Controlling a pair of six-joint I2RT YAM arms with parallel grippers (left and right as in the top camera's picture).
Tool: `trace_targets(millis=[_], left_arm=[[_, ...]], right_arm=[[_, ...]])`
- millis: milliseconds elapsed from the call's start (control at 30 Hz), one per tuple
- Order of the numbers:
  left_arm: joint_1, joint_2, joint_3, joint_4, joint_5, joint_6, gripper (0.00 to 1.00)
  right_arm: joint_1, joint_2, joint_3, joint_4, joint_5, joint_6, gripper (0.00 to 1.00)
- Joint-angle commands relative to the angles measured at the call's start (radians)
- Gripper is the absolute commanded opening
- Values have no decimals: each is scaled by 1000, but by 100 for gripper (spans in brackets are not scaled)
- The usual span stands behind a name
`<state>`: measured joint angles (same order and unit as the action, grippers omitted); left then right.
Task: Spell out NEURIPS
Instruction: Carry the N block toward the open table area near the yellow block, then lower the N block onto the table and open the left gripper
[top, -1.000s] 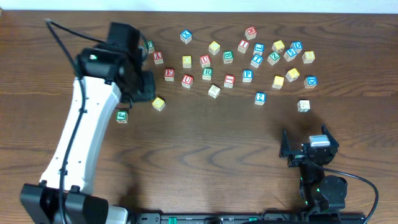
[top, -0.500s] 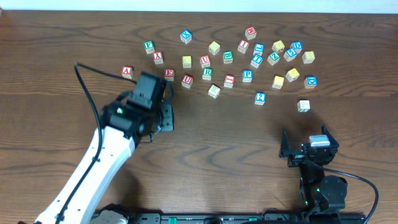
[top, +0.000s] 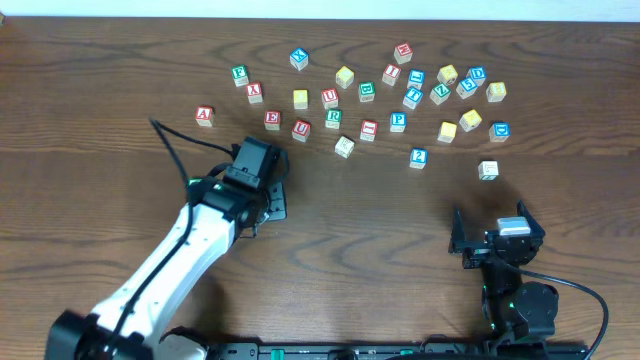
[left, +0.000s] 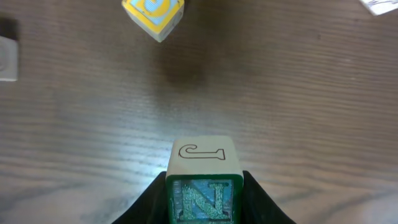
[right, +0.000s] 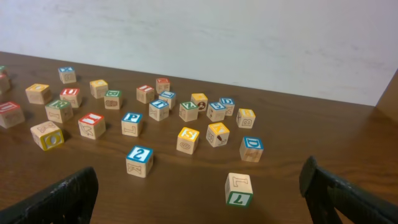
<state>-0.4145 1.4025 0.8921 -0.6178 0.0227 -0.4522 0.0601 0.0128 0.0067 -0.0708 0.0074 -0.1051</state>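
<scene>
Tool on left (left: 203, 202) clamps green N cube (left: 202, 163); right tool (right: 199, 196) gapes empty.

Overhead: light even and moderately bright, falling from above. My table (top: 380, 230) reads dark with no hot glare, a faint soft shadow lies beside my left arm (top: 170, 270), and focus is sharp throughout. Left wrist view: a pale sheen washes across the wood grain. The green N cube (left: 203, 186) at the near edge is crisp. The yellow-faced cube (left: 153, 14) at the far edge is slightly soft, with a diffuse shadow just nearer than it. Right wrist view: far wall (right: 249, 37) bright, nearly washed out. Letter cubes (right: 188, 138) are sharp, each with a short soft shadow. The fingers (right: 62, 196) of my right gripper (right: 198, 177) are dark, blurred silhouettes in the near corners.
</scene>
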Motion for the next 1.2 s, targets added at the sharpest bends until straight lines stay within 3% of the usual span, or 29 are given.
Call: trace_targets(millis=[0, 367, 1167], left_arm=[[-2, 64, -5, 27, -16, -2, 13], [-2, 134, -5, 115, -16, 3, 13], [-2, 137, -5, 112, -17, 13, 13]], right_arm=[[-9, -3, -1, -5, 1, 15, 99], [-9, -3, -1, -5, 0, 14, 99], [-9, -3, -1, -5, 1, 14, 99]])
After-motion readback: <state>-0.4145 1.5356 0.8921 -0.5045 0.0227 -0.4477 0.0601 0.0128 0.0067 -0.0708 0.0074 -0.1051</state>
